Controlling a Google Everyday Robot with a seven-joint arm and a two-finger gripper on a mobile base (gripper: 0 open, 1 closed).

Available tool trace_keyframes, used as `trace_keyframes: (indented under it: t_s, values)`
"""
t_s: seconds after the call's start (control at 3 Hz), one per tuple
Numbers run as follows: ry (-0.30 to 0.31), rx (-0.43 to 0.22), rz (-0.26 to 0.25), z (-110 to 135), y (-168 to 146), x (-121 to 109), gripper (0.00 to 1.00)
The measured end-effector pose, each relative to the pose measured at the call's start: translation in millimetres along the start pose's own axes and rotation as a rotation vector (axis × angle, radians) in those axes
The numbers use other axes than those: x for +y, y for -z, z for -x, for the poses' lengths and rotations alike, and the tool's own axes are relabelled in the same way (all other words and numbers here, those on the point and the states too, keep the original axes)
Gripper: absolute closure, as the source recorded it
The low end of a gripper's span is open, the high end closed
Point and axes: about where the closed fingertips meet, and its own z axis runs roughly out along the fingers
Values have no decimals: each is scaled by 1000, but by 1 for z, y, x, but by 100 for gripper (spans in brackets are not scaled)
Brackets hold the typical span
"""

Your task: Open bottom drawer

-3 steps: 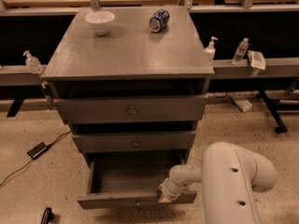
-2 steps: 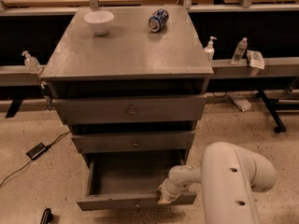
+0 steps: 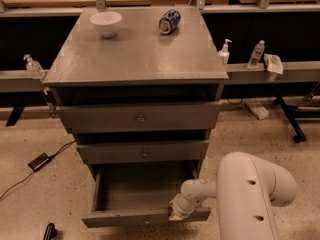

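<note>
A grey wooden cabinet (image 3: pixel 135 54) has three drawers. The bottom drawer (image 3: pixel 140 194) is pulled well out, and its bare inside shows. Its slim front panel (image 3: pixel 125 217) is low in view; its small knob shows at the middle. The top drawer (image 3: pixel 140 118) and the middle drawer (image 3: pixel 142 153) are pushed in, each with a small round knob. My gripper (image 3: pixel 177 211) sits at the right part of the bottom drawer's front panel, at the end of the white arm (image 3: pixel 245 194).
A white bowl (image 3: pixel 105 23) and a blue-and-white can (image 3: pixel 169 21) on its side rest on the cabinet top. Sanitiser bottles (image 3: pixel 224 51) and a water bottle (image 3: pixel 255 54) stand on side ledges. A black power brick with cable (image 3: pixel 38 161) lies on the floor at left.
The view has not shifted, and the cabinet sits in the same place. The drawer and the gripper look unmoved relative to each other.
</note>
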Motion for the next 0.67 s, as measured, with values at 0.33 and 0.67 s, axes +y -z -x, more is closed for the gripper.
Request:
trace_keyframes:
  t_s: [0.33, 0.67]
  values:
    - [0, 0, 2, 0, -1, 1, 59]
    - [0, 0, 2, 0, -1, 1, 35]
